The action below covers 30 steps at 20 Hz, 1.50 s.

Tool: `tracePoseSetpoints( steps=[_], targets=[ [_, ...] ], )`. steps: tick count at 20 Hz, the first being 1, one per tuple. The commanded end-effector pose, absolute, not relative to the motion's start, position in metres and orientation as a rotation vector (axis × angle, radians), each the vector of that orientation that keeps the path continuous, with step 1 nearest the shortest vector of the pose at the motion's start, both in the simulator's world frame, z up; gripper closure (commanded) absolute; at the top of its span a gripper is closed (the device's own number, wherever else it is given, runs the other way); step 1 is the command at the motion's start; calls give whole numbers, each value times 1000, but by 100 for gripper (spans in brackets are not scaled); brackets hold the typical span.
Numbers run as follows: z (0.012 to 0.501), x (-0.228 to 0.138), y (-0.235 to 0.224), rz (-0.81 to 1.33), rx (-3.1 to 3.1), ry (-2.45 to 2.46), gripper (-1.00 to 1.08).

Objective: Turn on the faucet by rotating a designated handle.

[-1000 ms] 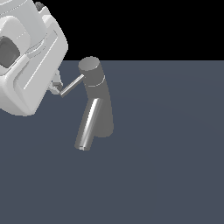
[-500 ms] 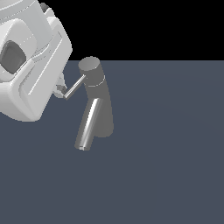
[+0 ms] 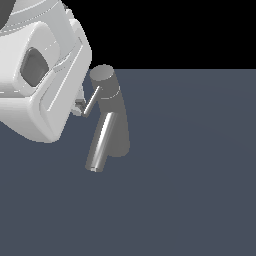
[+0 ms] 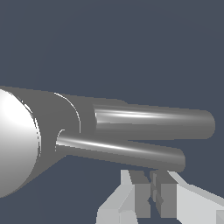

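One faucet (image 3: 112, 117) stands on the dark grey floor (image 3: 190, 190), and it carries one handle (image 3: 91, 102) and one spout (image 3: 99, 145). One arm (image 3: 40, 75) is in the scene, its white housing filling the exterior view's left. One gripper (image 3: 79, 106) shows at the lower edge of that housing, with two fingers.

The faucet is immediately beside the gripper, on its far side toward the exterior view's right. The handle is a thin rod that juts from the cylindrical top cap (image 3: 102, 75) and slants down toward the gripper; its free end sits right at the fingertips. The thicker shiny spout slopes down from the column below the handle, lower than the gripper.

In the wrist view the gripper (image 4: 151, 192) has its two pale fingers (image 4: 131, 194) drawn together with only a narrow dark slit between them and nothing held in it. The fingertips lie just beside the handle (image 4: 120, 151), near its free end; whether they touch it cannot be told. Beyond the handle runs the spout (image 4: 153, 120), roughly parallel to it, and the bright round cap (image 4: 13, 140) faces the camera.
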<state>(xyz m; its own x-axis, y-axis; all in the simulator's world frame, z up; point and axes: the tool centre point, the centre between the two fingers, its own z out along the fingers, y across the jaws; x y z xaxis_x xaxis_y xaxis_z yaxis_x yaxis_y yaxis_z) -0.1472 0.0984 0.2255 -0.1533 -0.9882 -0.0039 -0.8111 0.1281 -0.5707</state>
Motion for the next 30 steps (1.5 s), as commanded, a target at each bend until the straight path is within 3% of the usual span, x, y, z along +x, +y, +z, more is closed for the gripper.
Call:
tracePoseSetpoints(
  steps=[1,19,20,30],
  targets=[
    [223,-150,82,-635,-1721,2059,108],
    [218,-162,41,-634,-1715,2075,108],
    [224,-156,57,-639,-1739,2029,108],
    [232,-148,29,-637,-1731,2045,108]
  ],
)
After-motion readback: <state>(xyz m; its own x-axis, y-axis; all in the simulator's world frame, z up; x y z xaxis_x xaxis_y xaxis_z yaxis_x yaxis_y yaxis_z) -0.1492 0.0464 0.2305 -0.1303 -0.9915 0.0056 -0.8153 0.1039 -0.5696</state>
